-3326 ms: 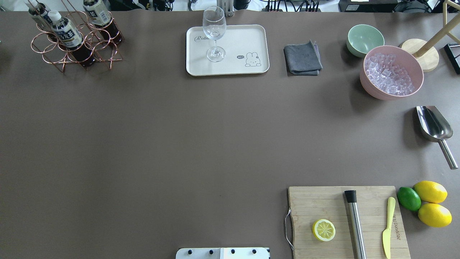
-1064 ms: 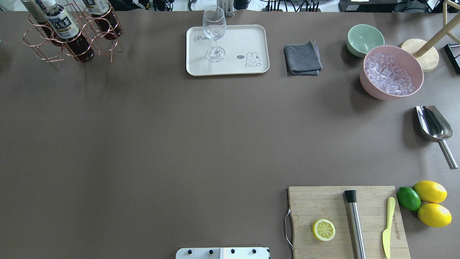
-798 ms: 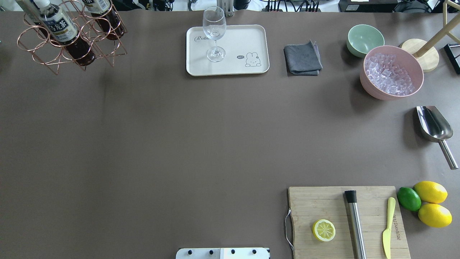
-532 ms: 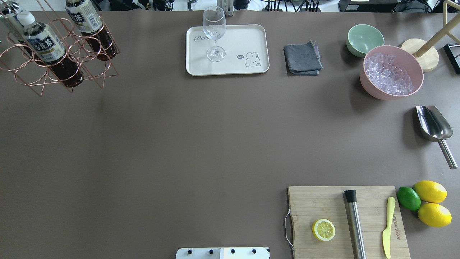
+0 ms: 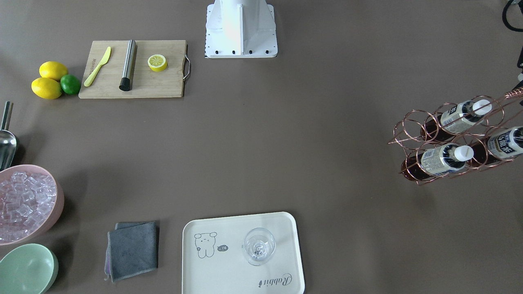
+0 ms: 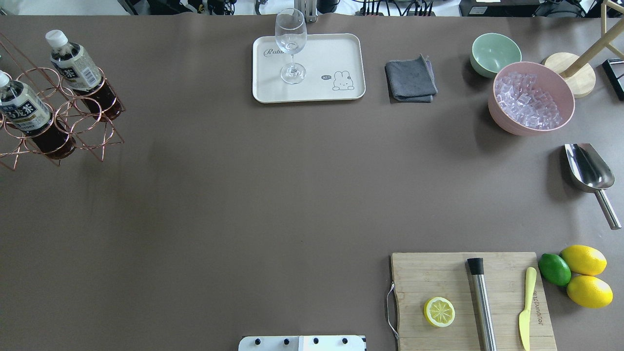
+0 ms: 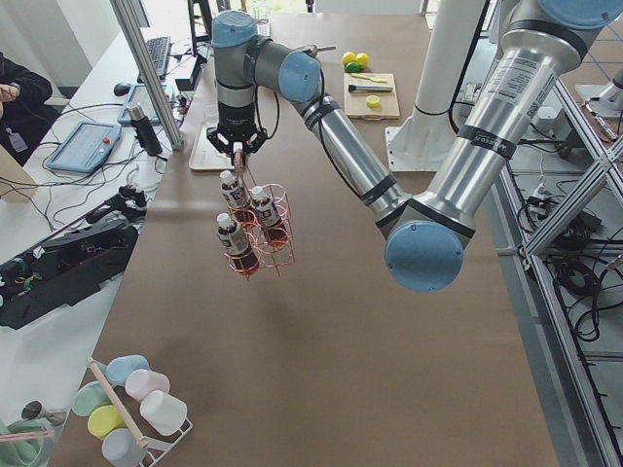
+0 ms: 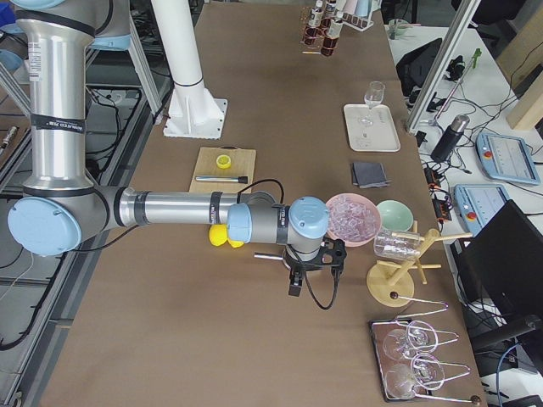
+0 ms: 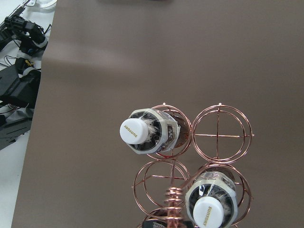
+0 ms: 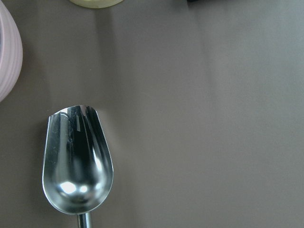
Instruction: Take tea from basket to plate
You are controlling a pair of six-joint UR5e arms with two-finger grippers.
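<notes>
The left gripper (image 7: 238,148) sits over the twisted handle of the copper wire basket of round rings (image 9: 217,136), which hangs tilted directly beneath it, apparently off the brown table (image 6: 292,195). Its jaws are pinched on that handle. Three small plastic bottles of dark tea with white caps (image 5: 443,160) lean loosely in the rings, so a swing or a sharper tilt could slide one out, or the thin handle could twist in the grip. The cream rectangular rabbit tray (image 6: 336,53) lies well off to that gripper's right, carrying a clear stemmed wine glass (image 6: 291,44) that a careless set-down might topple. The right gripper (image 8: 294,287), its jaws open and empty, hovers over a steel scoop (image 10: 78,156), too far away to help
</notes>
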